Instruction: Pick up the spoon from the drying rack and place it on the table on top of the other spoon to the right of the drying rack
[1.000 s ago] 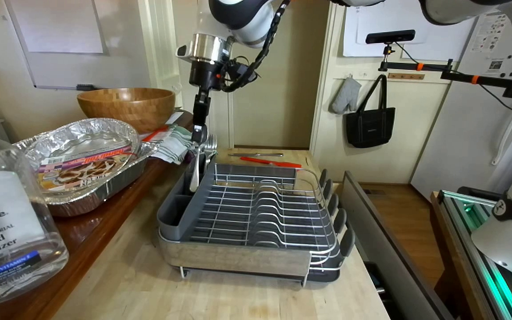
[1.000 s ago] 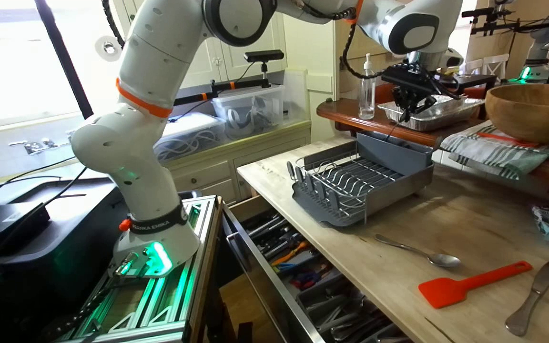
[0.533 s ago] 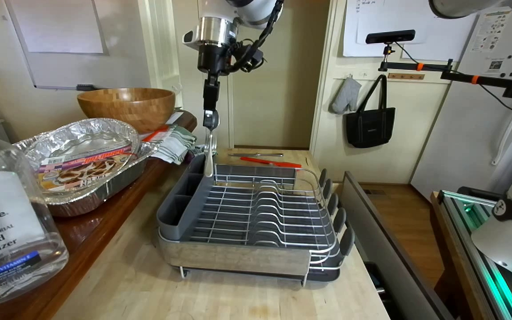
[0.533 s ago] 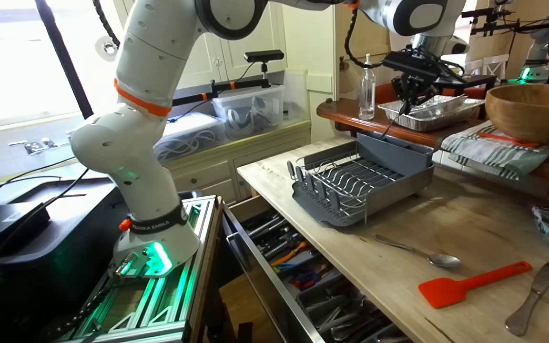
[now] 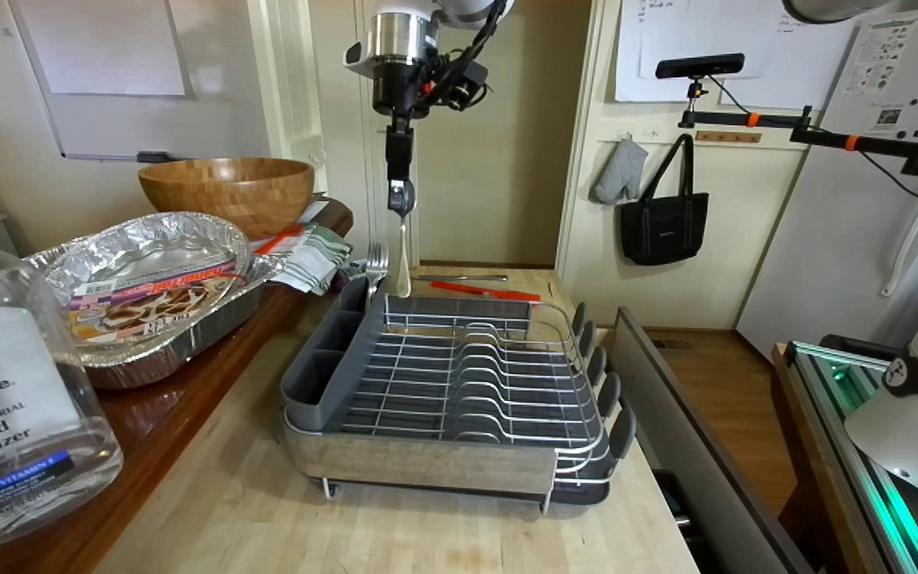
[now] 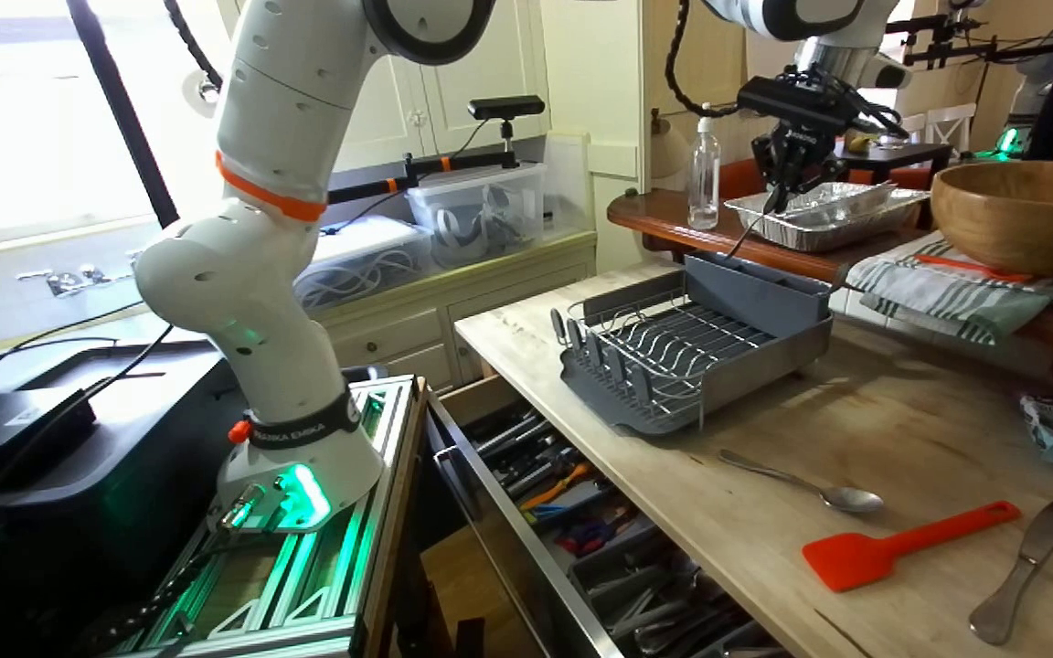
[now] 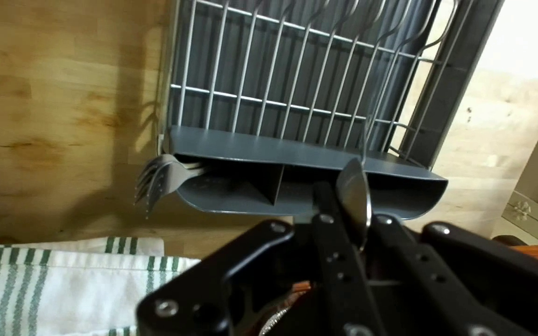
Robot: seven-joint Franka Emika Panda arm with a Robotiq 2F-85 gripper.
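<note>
My gripper (image 5: 400,188) is shut on the bowl of a silvery spoon (image 5: 403,259), whose thin handle hangs down. The spoon is held above the drying rack's (image 5: 427,462) grey cutlery holder. In the wrist view the spoon bowl (image 7: 355,196) sits between the fingers (image 7: 350,205), with the cutlery holder below. The gripper (image 6: 775,196) also shows above the rack (image 6: 760,370) in an exterior view, the handle a thin dark line. Another spoon (image 6: 851,499) lies on the wooden table (image 6: 856,411) beside the rack.
Forks (image 5: 377,259) stand in the cutlery holder. A red spatula (image 6: 901,546) and a knife (image 6: 1023,571) lie near the table spoon. An open drawer (image 6: 526,521) borders the table. A wooden bowl (image 5: 228,191), foil trays (image 5: 164,351) and a hand sanitizer bottle (image 5: 21,414) stand alongside.
My gripper has risen and moved to the right in the exterior view that faces the door. The spoon's handle has come up out of the cutlery holder and hangs straighter.
</note>
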